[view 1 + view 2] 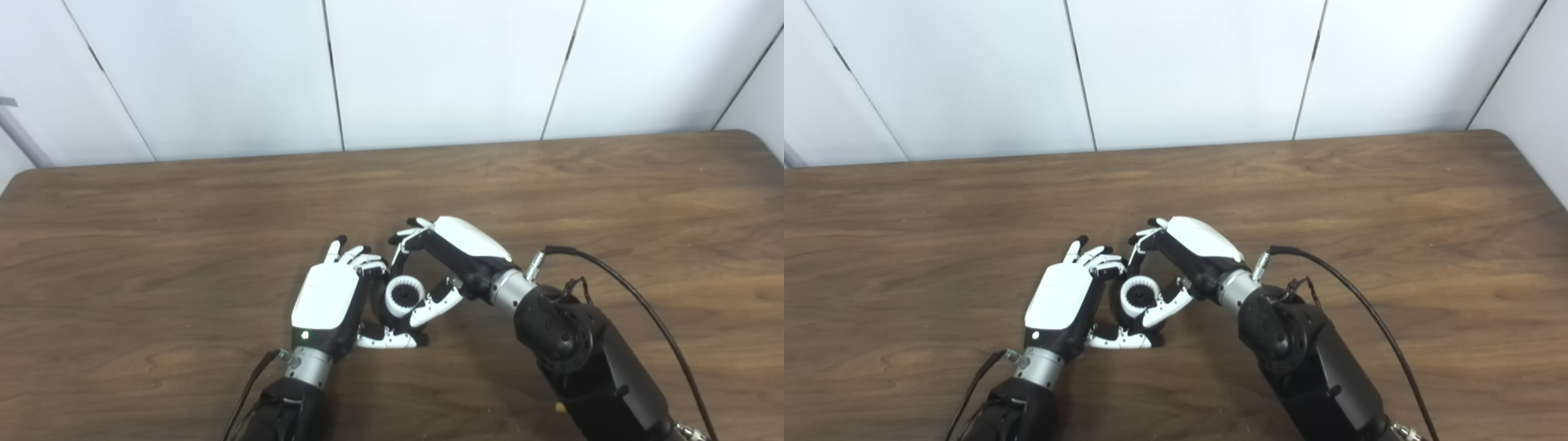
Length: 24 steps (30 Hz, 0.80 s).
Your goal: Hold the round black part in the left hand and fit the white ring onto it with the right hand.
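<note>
The round black part [383,306] is gripped by the left hand [327,300]; the white ring [404,295], pinched by the right hand [438,269], could be cocked or dropped if pressed off-axis.

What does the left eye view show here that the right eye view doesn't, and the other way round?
Only the left eye view shows a grey bar at the far left against the wall, plus a small yellow speck by the right forearm. Only the right eye view shows more of the side wall past the table's far right corner. Both show the left hand and right hand meeting around the white ring, which sits on the round black part above the wooden table.
</note>
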### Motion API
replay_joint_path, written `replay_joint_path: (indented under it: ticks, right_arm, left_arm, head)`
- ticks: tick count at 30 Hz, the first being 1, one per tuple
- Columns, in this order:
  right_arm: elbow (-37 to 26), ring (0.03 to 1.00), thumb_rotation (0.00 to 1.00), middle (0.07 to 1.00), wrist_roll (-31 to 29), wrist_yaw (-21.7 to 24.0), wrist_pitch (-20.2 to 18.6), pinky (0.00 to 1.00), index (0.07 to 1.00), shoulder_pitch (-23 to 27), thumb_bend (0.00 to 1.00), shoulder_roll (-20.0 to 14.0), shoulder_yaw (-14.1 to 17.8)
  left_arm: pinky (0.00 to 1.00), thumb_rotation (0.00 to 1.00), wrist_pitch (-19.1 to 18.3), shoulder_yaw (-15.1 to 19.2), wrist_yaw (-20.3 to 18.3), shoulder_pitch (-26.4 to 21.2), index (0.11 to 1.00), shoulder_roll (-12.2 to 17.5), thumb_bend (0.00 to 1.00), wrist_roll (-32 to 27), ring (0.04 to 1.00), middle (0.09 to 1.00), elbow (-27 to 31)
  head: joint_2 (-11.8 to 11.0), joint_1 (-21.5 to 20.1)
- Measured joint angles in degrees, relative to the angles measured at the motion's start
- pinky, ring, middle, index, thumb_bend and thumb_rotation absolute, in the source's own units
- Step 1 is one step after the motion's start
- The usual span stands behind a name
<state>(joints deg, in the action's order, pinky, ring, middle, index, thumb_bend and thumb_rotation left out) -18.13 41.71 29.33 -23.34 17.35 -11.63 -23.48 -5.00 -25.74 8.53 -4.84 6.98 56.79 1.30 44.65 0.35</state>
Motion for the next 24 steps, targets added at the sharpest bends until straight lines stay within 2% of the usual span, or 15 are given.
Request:
replay_joint_path:
  ticks: [4, 5, 6, 8, 10, 17, 24]
  right_arm:
    - [0.01, 0.982, 0.15, 0.855, 0.43, 0.02, 0.00, 1.00, 0.492, 0.01, 0.52, -0.08, -0.29]
    - [0.00, 0.985, 0.20, 0.857, 0.49, 0.04, -0.01, 1.00, 0.569, 0.02, 0.75, -0.11, -0.35]
    - [0.01, 0.986, 0.22, 0.860, 0.49, 0.09, -0.01, 1.00, 0.601, 0.02, 0.84, -0.17, -0.40]
    - [0.01, 0.989, 0.25, 0.866, 0.47, 0.46, -0.02, 1.00, 0.647, 0.01, 0.93, -0.46, -0.58]
    - [0.01, 0.991, 0.27, 0.874, 0.45, 0.71, -0.03, 1.00, 0.677, 0.01, 0.98, -0.69, -0.81]
    - [0.00, 0.997, 0.31, 0.906, 1.34, 0.81, -0.33, 1.00, 0.747, 0.04, 1.00, -0.73, -1.08]
    - [0.00, 0.994, 0.30, 0.912, 1.72, 0.81, -0.65, 1.00, 0.742, 0.04, 1.00, -1.04, -1.12]
  left_arm:
    - [1.00, 0.06, -0.09, 0.00, -0.06, 0.01, 0.485, -0.03, 0.52, -0.01, 0.867, 0.749, 0.00]
    - [1.00, 0.06, -0.20, -0.01, -0.08, 0.01, 0.485, -0.04, 0.52, -0.01, 0.865, 0.749, 0.00]
    - [1.00, 0.06, -0.32, -0.02, -0.09, 0.01, 0.485, -0.04, 0.52, 0.00, 0.862, 0.747, 0.00]
    - [1.00, 0.06, -0.43, -0.04, -0.05, 0.00, 0.485, -0.04, 0.52, 0.00, 0.860, 0.746, 0.00]
    - [1.00, 0.06, -0.42, -0.06, -0.02, 0.00, 0.485, -0.07, 0.52, -0.01, 0.861, 0.747, 0.00]
    - [1.00, 0.06, -0.45, -0.09, 0.22, -0.01, 0.485, -0.19, 0.52, 0.03, 0.860, 0.747, -0.04]
    - [1.00, 0.06, -0.46, -0.06, 0.17, -0.02, 0.485, -0.18, 0.52, -0.05, 0.867, 0.751, -0.04]
  head:
    - [0.00, 0.00]
    - [0.00, 0.00]
    - [-0.09, 0.00]
    - [-0.09, 0.00]
    - [-0.09, 0.00]
    - [0.00, -0.09]
    - [0.00, -0.61]
